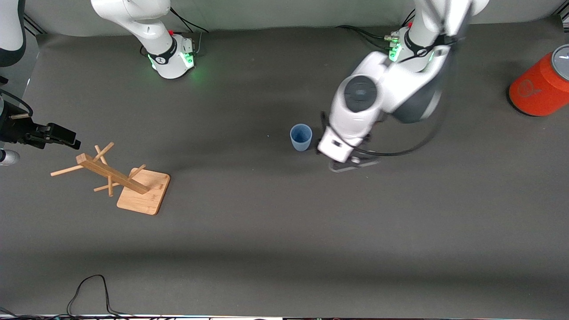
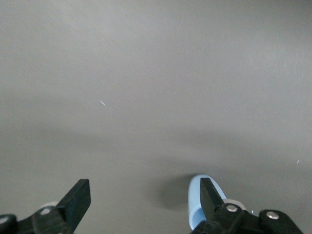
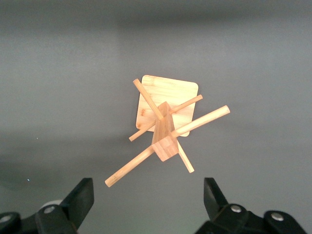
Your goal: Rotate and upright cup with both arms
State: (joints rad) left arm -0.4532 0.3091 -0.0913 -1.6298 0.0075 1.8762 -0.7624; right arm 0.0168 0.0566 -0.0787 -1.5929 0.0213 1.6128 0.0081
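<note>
The pale-blue cup (image 1: 301, 137) stands upright on the grey table, rim up, near the middle. My left gripper (image 1: 349, 161) hangs high just beside it, on the side toward the left arm's end. In the left wrist view the left gripper (image 2: 144, 190) is open and empty. The cup (image 2: 196, 207) shows at the edge of that view, partly covered by one finger (image 2: 209, 195), not between the two. My right gripper (image 1: 66, 137) is open and empty over the right arm's end of the table, and it also shows in the right wrist view (image 3: 147, 187).
A wooden peg rack (image 1: 120, 175) on a square base stands near the right gripper and shows in the right wrist view (image 3: 165, 129). A large orange cylinder with a grey lid (image 1: 540, 89) lies at the left arm's end. A black cable (image 1: 89, 291) loops at the near edge.
</note>
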